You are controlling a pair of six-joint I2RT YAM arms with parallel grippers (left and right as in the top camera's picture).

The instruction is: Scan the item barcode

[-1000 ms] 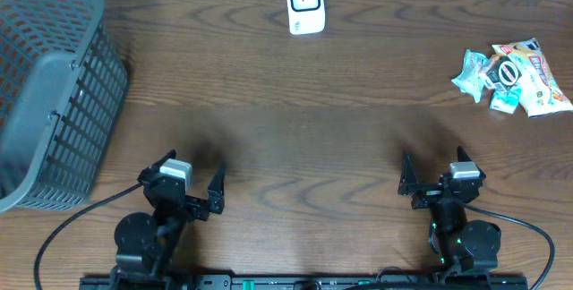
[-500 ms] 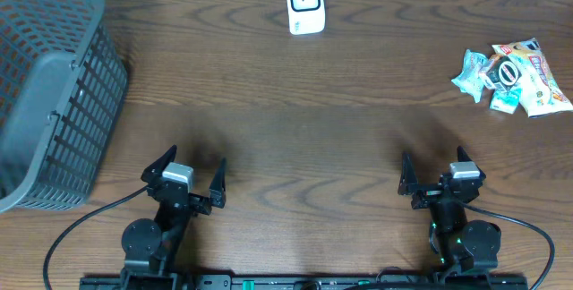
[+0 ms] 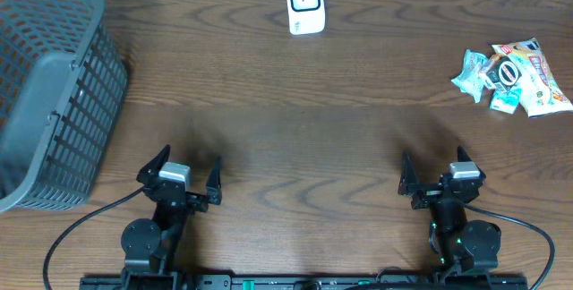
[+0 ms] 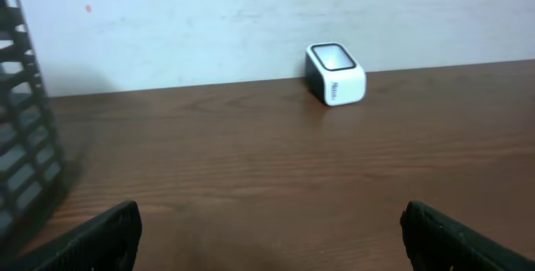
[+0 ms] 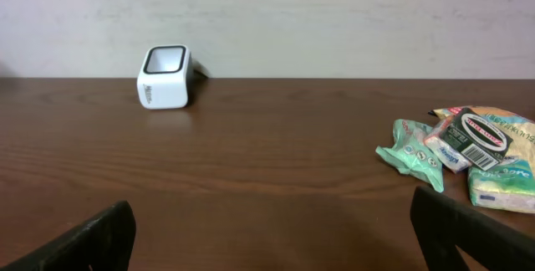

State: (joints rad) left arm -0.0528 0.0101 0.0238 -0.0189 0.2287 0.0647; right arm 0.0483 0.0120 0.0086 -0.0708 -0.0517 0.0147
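Note:
The white barcode scanner stands at the far middle edge of the table, and both wrist views show it. A pile of snack packets lies at the far right; in the right wrist view the top packet shows a printed barcode. My left gripper is open near the front left, with nothing between its fingers. Near the front right, my right gripper is also open and empty, well short of the packets.
A dark grey slatted basket fills the left side of the table; its wall shows at the left edge of the left wrist view. A pale wall rises behind the table's far edge.
The left gripper has shifted slightly forward and turned to face more squarely toward the far edge. The right arm has not moved.

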